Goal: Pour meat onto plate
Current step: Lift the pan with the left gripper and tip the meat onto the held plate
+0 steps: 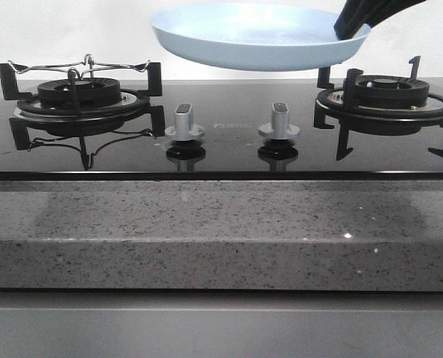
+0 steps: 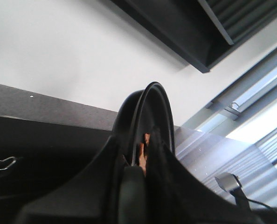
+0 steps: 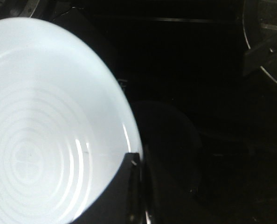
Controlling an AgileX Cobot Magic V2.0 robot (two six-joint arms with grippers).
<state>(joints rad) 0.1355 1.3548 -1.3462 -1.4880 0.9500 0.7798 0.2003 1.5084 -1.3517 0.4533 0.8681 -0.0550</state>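
The pale-blue plate (image 1: pixel 255 36) hangs level in the air above the back of the hob, between the two burners. My right gripper (image 1: pixel 352 26) is shut on its right rim. The right wrist view shows the plate's ringed inside (image 3: pixel 45 135), with no meat on it, and my right gripper (image 3: pixel 139 172) clamped over the rim. My left gripper (image 2: pixel 141 172) is out of the front view. Its wrist view shows it shut on the rim of a black pan (image 2: pixel 150 107) seen edge-on. A sliver of reddish-brown meat (image 2: pixel 145 144) shows inside the pan; the rest is hidden.
The black glass hob has a left burner with a wire rack (image 1: pixel 80 93) and a right burner (image 1: pixel 389 101). Two silver knobs (image 1: pixel 185 123) (image 1: pixel 279 121) stand between them. A grey granite counter edge (image 1: pixel 221 231) runs along the front. One knob (image 2: pixel 228 183) shows in the left wrist view.
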